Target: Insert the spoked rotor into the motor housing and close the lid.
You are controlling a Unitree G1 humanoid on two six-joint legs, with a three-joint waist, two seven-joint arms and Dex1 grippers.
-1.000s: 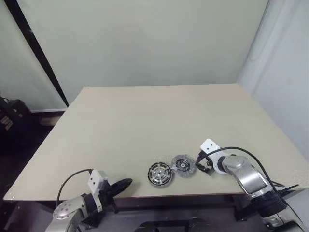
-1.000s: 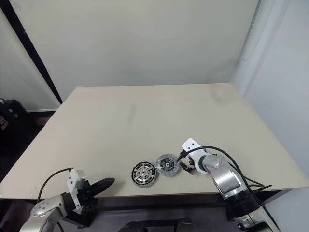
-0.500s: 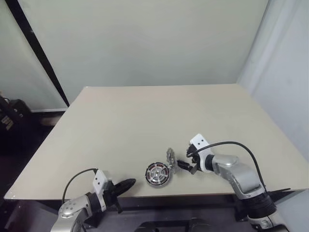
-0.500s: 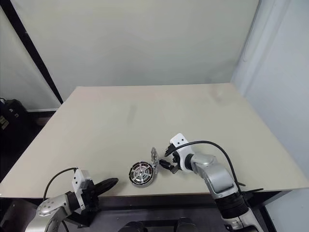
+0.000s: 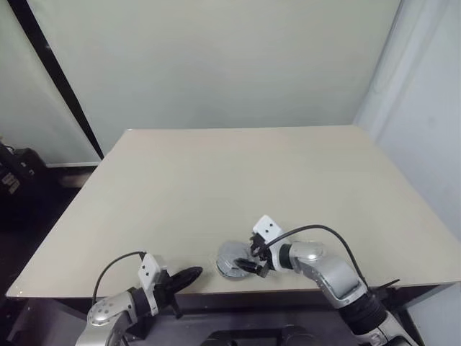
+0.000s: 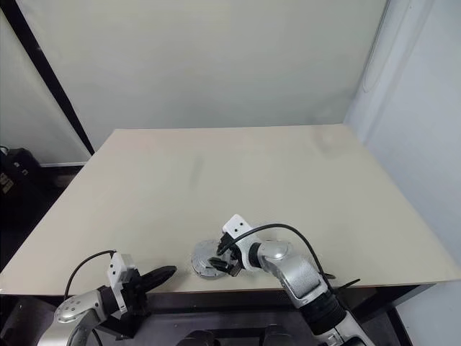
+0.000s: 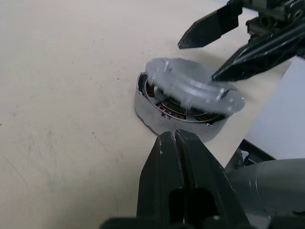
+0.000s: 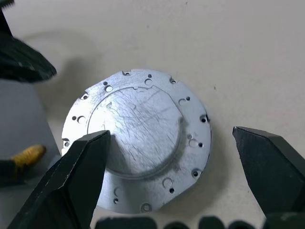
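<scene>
Lid [image 8: 138, 138] resting tilted atop motor housing [image 7: 164, 106], lower centre of frame on desk [image 5: 238, 180]. Right tool [image 5: 248, 263] spread wide, straddling lid. Left tool [image 5: 189, 274] pressed together, lower left.

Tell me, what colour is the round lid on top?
Silvery grey, scratched, with small holes round its rim; the lid shows best in the right wrist view.

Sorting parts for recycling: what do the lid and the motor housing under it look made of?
The lid looks like bare metal, likely aluminium: matte silver, fine scratches, drilled holes. The motor housing shows copper-coloured windings inside a silver rim, probably metal too.
</scene>
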